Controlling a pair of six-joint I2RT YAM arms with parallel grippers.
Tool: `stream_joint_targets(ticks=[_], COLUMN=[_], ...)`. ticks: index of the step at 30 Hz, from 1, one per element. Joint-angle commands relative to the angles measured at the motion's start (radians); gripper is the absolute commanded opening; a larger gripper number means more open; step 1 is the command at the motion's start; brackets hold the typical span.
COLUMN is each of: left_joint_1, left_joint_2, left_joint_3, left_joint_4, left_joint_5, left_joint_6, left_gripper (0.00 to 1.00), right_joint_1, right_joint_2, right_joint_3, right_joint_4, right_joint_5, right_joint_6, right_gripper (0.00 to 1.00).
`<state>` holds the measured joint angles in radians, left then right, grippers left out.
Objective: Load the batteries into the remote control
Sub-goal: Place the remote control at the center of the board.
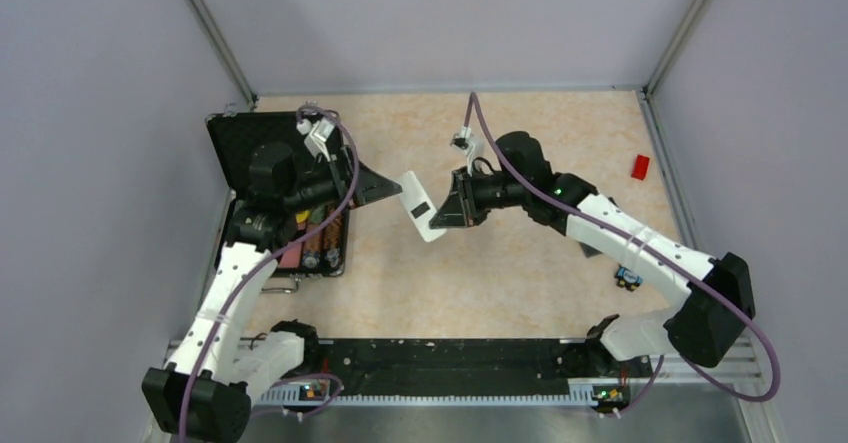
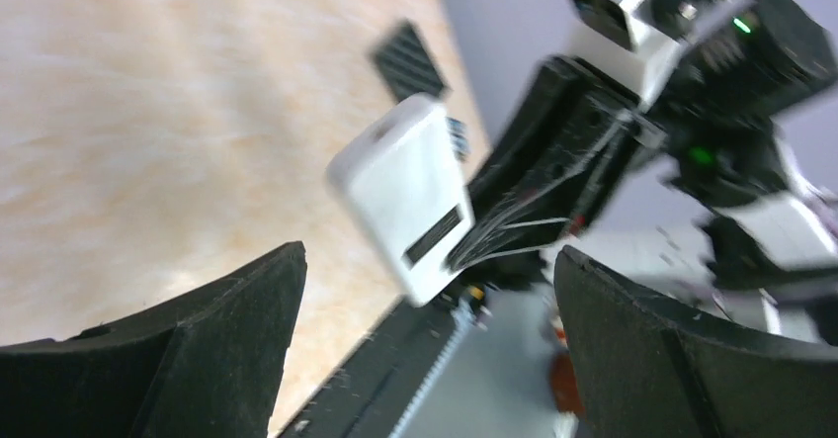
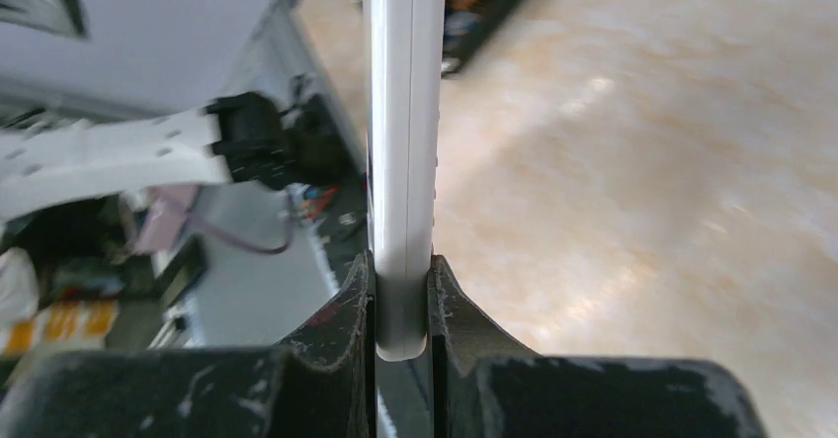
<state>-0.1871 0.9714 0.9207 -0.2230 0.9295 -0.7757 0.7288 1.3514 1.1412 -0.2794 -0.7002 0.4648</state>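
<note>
1. Beige tabletop (image 1: 500,283); remote control (image 1: 420,206) in mid-air above its middle.
2. My right gripper (image 3: 400,295) pinches its end; left gripper (image 1: 388,189) spread wide, just beside.
3. Hold firm, bring it level and steady before loading.

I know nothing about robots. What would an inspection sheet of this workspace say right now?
Surface: beige marbled tabletop; no spills seen.
Job's things: remote held in the air between the arms, with a dark slot on its upper face; batteries not made out.
Clutter: open black case of mixed bits at left; red block at far right; small dark-blue item by the right arm, too small to identify.
Grippers: left gripper open, facing the remote; right gripper shut on the remote's end.
Cables: purple cable loops along each arm; no snag seen.
Surroundings: grey walls on three sides; metal rail and black strip along the front edge.
</note>
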Motion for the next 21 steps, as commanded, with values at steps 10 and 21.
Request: stream_joint_targets(ticks=[10, 21], left_joint_1=[0.021, 0.021], left_joint_2=[-0.194, -0.213], left_joint_3=[0.043, 0.039], left_joint_4=[-0.328, -0.355], left_joint_5=[-0.69, -0.697], left_joint_6=[0.169, 0.175], left_gripper=[0.99, 0.99], right_joint_1=[-0.024, -0.004], right_joint_2=[0.061, 0.357], right_joint_3=[-0.131, -0.105], right_joint_4=[-0.428, -0.439], right_joint_5=[1.275, 1.492], right_joint_6=[-0.128, -0.102], right_gripper=[0.0, 0.0])
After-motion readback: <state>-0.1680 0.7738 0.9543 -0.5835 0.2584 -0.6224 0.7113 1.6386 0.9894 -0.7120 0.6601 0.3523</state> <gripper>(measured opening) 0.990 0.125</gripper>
